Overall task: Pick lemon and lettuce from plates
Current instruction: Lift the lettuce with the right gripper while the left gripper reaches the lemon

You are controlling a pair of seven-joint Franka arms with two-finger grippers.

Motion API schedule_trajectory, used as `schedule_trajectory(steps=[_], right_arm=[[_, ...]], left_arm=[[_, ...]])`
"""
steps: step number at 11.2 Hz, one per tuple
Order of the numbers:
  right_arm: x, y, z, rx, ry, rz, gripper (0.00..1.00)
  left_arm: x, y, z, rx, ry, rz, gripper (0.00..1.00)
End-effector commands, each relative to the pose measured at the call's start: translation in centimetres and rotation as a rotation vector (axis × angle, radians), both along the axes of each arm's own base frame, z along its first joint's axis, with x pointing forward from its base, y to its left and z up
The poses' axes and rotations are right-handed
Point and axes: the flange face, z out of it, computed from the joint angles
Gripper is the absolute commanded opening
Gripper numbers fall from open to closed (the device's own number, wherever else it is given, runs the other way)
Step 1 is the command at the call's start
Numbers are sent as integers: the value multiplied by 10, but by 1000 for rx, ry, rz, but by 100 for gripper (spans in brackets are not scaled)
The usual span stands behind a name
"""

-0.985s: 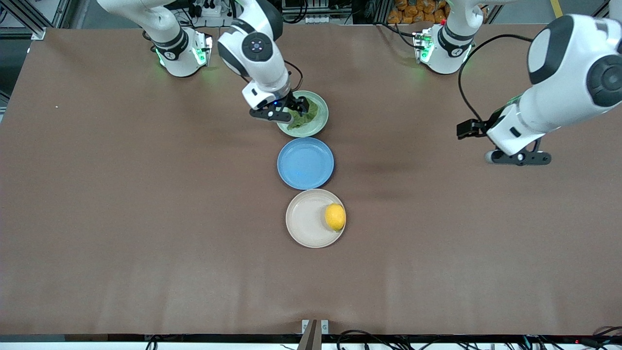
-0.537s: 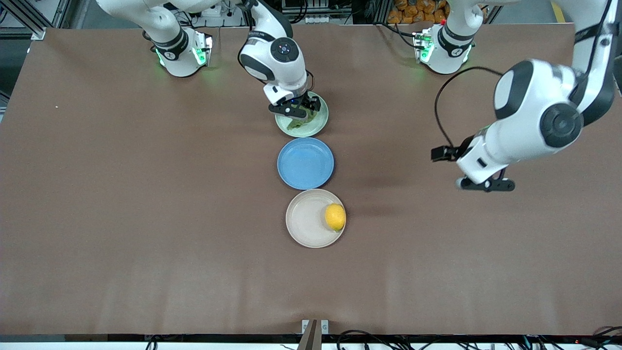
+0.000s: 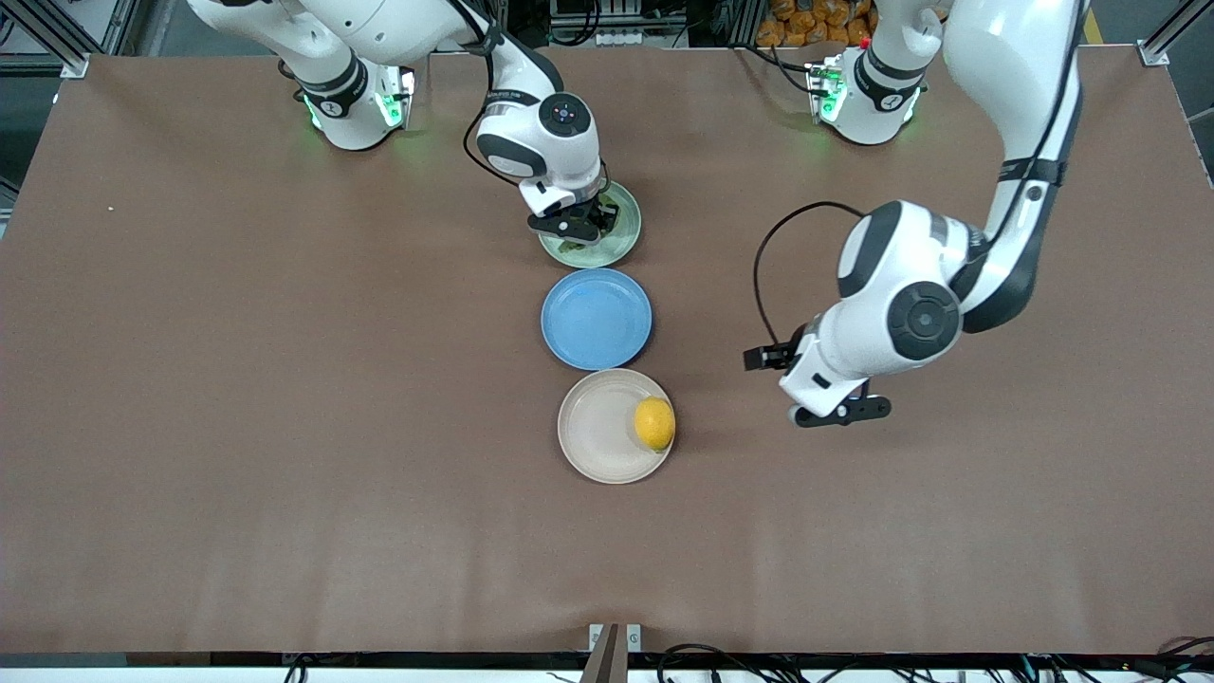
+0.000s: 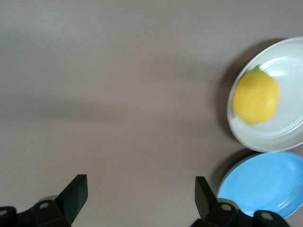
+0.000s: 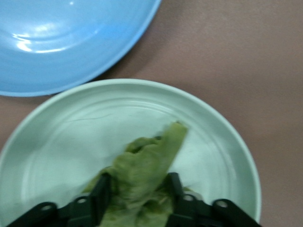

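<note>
The lemon [image 3: 654, 423] lies on the beige-white plate [image 3: 590, 432], at the edge toward the left arm's end. It also shows in the left wrist view [image 4: 255, 97] on that plate [image 4: 284, 142]. My left gripper [image 3: 839, 413] is open and empty over bare table beside that plate; in its wrist view [image 4: 138, 189] only table lies between the fingers. My right gripper [image 3: 583, 228] is down on the pale green plate [image 3: 628, 237]. In its wrist view [image 5: 137, 182] the fingers are closing on the lettuce [image 5: 147, 165], which still rests on the plate [image 5: 222, 156].
A blue plate [image 3: 596, 318] sits between the two task plates; it also shows in the left wrist view [image 4: 265, 184] and the right wrist view [image 5: 71, 38]. The brown table [image 3: 285, 427] spreads wide on both sides of the row of plates.
My left arm swung down from the left arm's end of the table toward the beige-white plate. My right gripper shifted over the green plate and lowered onto the lettuce.
</note>
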Motion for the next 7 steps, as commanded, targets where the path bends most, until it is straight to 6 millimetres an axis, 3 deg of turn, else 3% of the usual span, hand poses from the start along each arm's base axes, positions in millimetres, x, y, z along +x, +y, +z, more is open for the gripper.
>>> schedule_trajectory(steps=[1,5,7], right_arm=[[8,2,6,-3,-28,-19,0],[47,-19,52,-16,-108,-48,0],[71,-36,73,-31,-134,-44,0]], left_arm=[[14,-36,-19,-47,-56,101,100],[23,-87,-46,-114,-169,251,100],[15,-116,-67,-145,-207,311,100]])
